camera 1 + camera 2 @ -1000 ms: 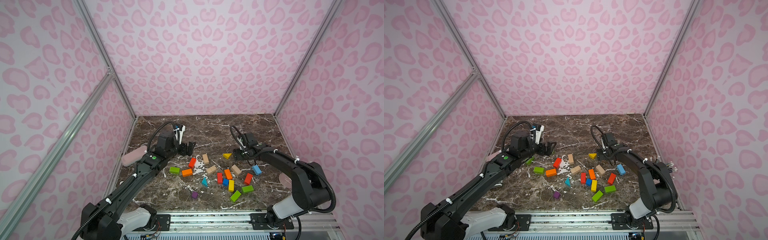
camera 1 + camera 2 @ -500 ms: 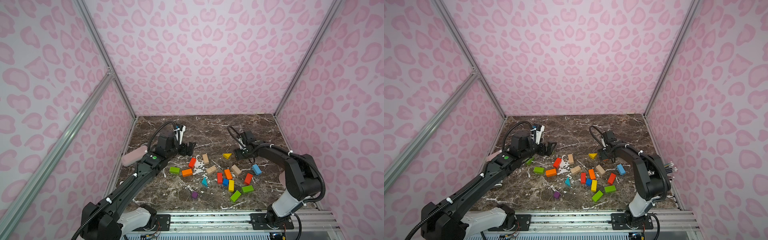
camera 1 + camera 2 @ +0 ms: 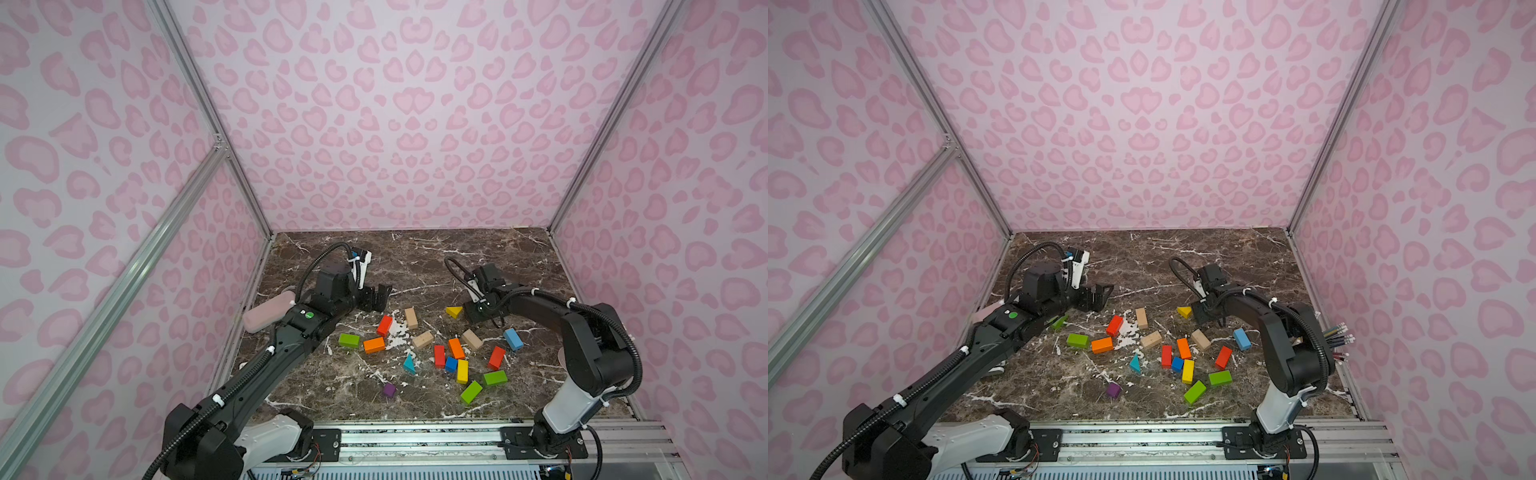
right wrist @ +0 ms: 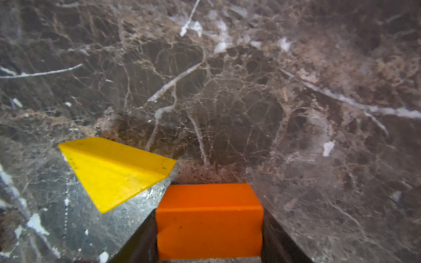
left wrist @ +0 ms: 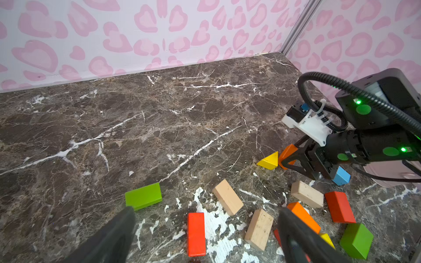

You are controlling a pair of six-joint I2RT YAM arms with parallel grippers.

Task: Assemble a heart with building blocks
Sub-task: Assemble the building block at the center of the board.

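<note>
Pink leopard-print walls (image 3: 395,124), marble floor (image 3: 415,257)

Black arms (image 3: 286,349) — white bases (image 3: 270,438), green dots (image 3: 308,314), ribbed black cables (image 5: 323,76).

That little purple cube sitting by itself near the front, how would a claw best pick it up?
Probably straight down from above, closing on two opposite upright side faces of the purple cube. It rests flat on the marble table, its sides are flat and parallel, and nothing lies close beside it, so there looks to be room to come down on either side.
</note>
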